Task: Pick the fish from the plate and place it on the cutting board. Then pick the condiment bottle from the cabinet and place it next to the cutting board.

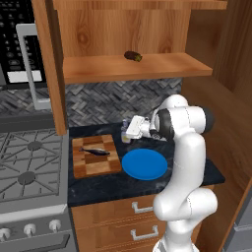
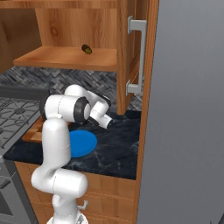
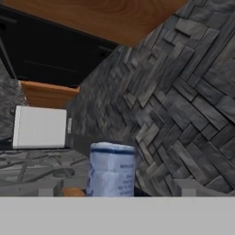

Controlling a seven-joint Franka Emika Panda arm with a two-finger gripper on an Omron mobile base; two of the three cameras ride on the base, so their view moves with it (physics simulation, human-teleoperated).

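Note:
The slender dark fish lies on the checkered cutting board, left of the blue plate, which has nothing on it. My gripper hangs low over the counter just right of the board's far corner. In the hand view the condiment bottle's pale label with a blue band stands between the fingertips of the gripper. They are spread wide and do not touch it, so the gripper is open. The wooden cabinet hangs above.
A stubby dark item with a yellowish end lies on the cabinet shelf. A gas stove adjoins the counter on the left, with a microwave above. The open cabinet door and a tall grey panel close off the right.

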